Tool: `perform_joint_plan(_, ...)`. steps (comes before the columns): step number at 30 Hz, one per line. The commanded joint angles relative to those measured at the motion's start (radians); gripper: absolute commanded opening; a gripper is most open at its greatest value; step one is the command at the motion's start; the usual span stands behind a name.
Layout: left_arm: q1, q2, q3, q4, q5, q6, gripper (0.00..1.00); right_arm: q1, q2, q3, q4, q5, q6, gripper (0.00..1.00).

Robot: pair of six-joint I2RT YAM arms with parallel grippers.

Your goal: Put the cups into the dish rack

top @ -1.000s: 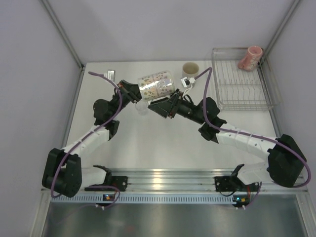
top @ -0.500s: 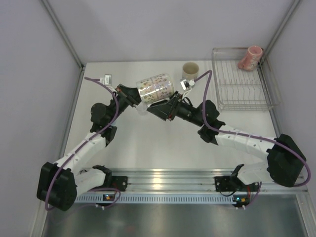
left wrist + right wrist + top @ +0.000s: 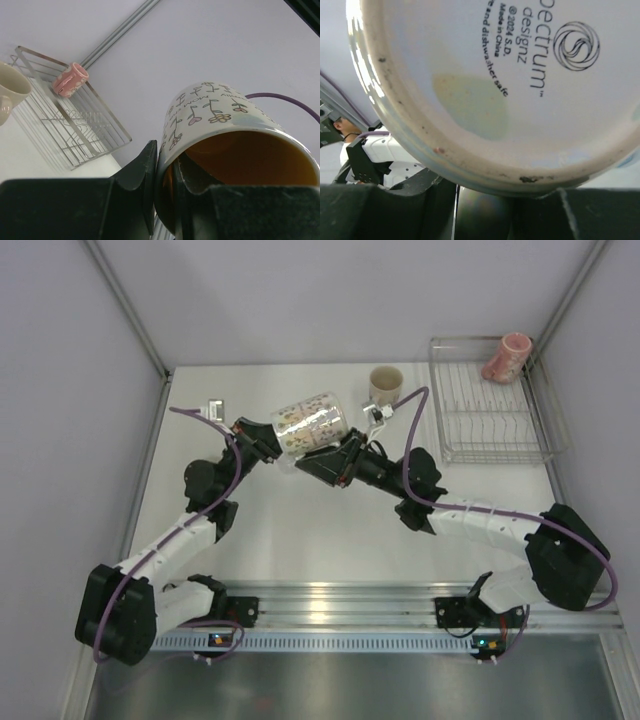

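Patterned mug (image 3: 311,421) rim pinched between left gripper (image 3: 166,161) jaws.

white links (image 3: 170,540), black joints (image 3: 570,560) — 2 purple cables (image 3: 403,460)

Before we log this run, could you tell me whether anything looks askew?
The pinkish-red mug stands roughly upright at the dish rack's far right corner. The patterned mug hangs sideways in the air, its rim clamped by the left tool.
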Motion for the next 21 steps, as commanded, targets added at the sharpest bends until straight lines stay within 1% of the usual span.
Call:
perform_joint_plan(1,-0.017,0.000,-0.028,0.128,0.092,0.024,0.00,0.010,-0.036,0.028,0.179,0.053,-0.042,0.11)
perform_joint_plan(2,-0.017,0.000,-0.037,0.139,0.092,0.025,0.00,0.010,-0.045,0.022,0.179,0.061,-0.042,0.02)
perform_joint_plan(3,-0.019,0.000,-0.044,0.148,0.097,0.027,0.00,0.009,-0.050,0.014,0.179,0.075,-0.042,0.00)
perform_joint_plan(7,-0.017,0.003,-0.051,0.154,0.127,0.039,0.00,0.012,-0.062,0.008,0.171,0.077,-0.044,0.00)
perform_joint_plan(13,-0.017,-0.023,-0.066,0.134,0.134,0.087,0.00,0.003,-0.062,-0.038,0.206,0.098,-0.019,0.00)
perform_joint_plan(14,-0.019,-0.035,-0.075,0.131,0.129,0.102,0.00,0.000,-0.058,-0.040,0.216,0.086,-0.002,0.03)
perform_joint_plan(16,-0.017,-0.045,-0.089,0.136,0.112,0.126,0.00,-0.019,-0.047,-0.035,0.214,0.069,0.051,0.14)
perform_joint_plan(17,-0.019,-0.055,-0.101,0.137,0.106,0.134,0.00,-0.023,-0.045,-0.034,0.220,0.057,0.064,0.21)
perform_joint_plan(19,-0.019,-0.060,-0.110,0.136,0.094,0.145,0.00,-0.030,-0.044,-0.040,0.237,0.053,0.079,0.30)
perform_joint_plan(20,-0.017,-0.062,-0.115,0.139,0.078,0.147,0.00,-0.030,-0.042,-0.041,0.240,0.057,0.082,0.37)
perform_joint_plan(21,-0.017,-0.060,-0.120,0.143,0.072,0.147,0.00,-0.030,-0.045,-0.044,0.242,0.057,0.087,0.38)
